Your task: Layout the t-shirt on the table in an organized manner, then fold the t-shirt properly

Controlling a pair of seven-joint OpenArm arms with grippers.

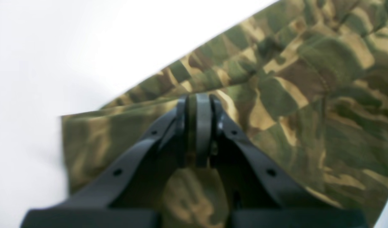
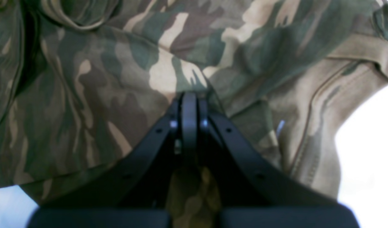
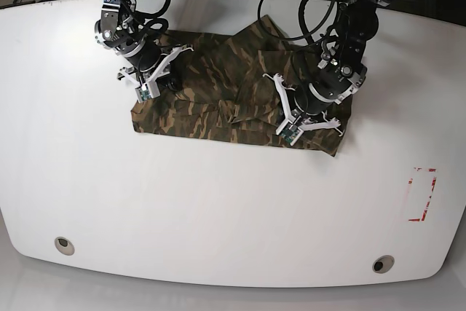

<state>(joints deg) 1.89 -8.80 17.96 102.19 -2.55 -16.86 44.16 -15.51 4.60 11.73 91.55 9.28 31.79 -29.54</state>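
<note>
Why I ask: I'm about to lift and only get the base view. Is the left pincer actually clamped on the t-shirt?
Observer: Yes. The left wrist view shows the left pincer shut, with a strip of the t-shirt between its pads.
Operator: How close to the edge?
Observer: Close. A straight edge of the cloth runs just beyond its tips, with bare table past it.
Operator: And the right pincer?
Observer: The right pincer is shut, tips against bunched cloth. No cloth shows between its pads, so I cannot confirm a pinch.
</note>
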